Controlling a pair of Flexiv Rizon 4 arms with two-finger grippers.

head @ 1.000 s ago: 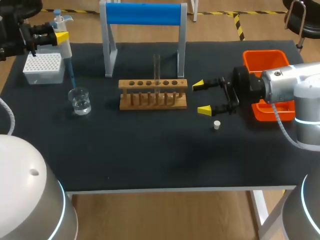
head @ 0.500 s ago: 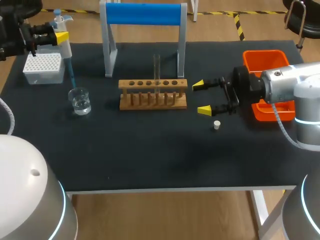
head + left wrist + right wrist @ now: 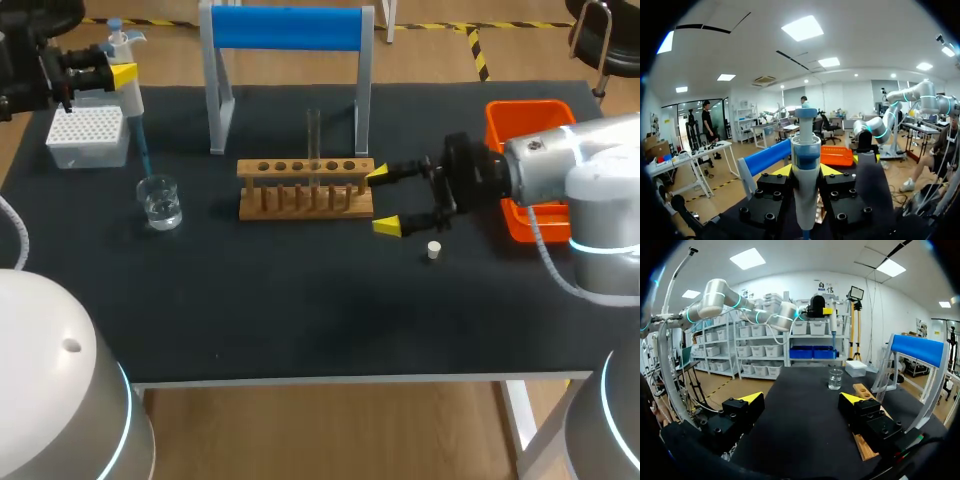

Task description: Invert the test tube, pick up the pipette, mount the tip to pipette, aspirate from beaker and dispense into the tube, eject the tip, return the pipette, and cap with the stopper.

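Right gripper point(image 3: 383, 201) has slid left to the tube rack point(image 3: 306, 187), fingers point(image 3: 388, 227) apart. Left gripper point(image 3: 112, 75), clamped on the pipette point(image 3: 130, 95), hangs above the beaker point(image 3: 160, 201), presumably to aspirate.

Right tool point(image 3: 382, 201) gapes beside the wooden rack point(image 3: 306, 187).

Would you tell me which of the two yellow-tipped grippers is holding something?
The left gripper: it grips the white-and-blue pipette; the right gripper stands open and empty beside the wooden test-tube rack.
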